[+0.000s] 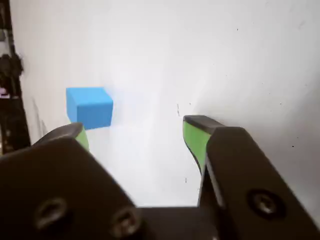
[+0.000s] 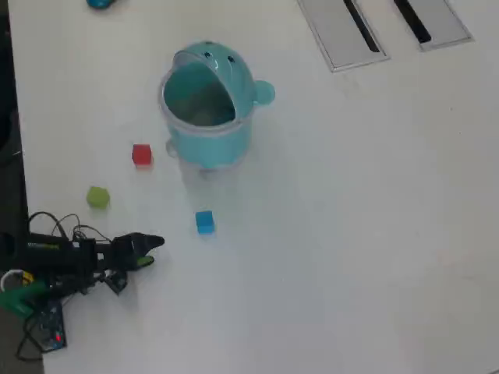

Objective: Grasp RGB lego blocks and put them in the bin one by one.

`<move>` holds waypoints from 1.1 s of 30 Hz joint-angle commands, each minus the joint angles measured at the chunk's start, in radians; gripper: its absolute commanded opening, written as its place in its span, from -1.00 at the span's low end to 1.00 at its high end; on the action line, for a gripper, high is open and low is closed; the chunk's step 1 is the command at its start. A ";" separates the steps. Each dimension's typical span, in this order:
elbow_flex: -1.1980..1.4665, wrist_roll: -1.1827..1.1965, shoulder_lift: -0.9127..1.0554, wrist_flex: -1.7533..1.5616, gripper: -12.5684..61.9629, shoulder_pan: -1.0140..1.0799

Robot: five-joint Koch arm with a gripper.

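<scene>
Three blocks on the white counter (image 2: 351,234), none in the bin yet by the look of it. Overhead view, left to right: the arm lies low at the left edge with the tool (image 2: 152,251) pointing right; green block (image 2: 97,196) up-left of the tool tip, red block (image 2: 141,154) farther up, blue block (image 2: 204,222) just right of and slightly above the tip, the nearest of the three. Teal bin (image 2: 209,105) sits beyond the red and blue blocks, lid flipped back, mouth open toward the camera, inside looks empty.

Wrist view, left to right: blue block (image 1: 90,107) sits ahead and off to the left, just past the left green-padded finger (image 1: 82,137), not between the two fingers. Right finger (image 1: 196,140) is well apart from the left one. The tool (image 1: 135,137) is spread wide with nothing in it, only bare counter in the gap.

Key relation: block is ahead-left of the tool's centre line, apart from it. My guess is the next move needs a swing to the left in the wrist view plus a short reach forward so the block ends up between the fingers before closing. The cube shows no long axis that matters.
</scene>
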 commanded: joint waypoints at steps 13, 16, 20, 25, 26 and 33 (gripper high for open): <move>0.069 -0.044 0.057 -0.385 0.26 -0.005; 0.061 -0.055 0.057 -0.466 0.26 -0.008; 0.057 -0.080 0.058 -0.597 0.24 -0.035; 0.052 -0.080 0.058 -0.707 0.22 -0.103; 0.052 -0.080 0.058 -0.736 0.22 -0.120; 0.061 -0.117 0.058 -0.861 0.20 -0.195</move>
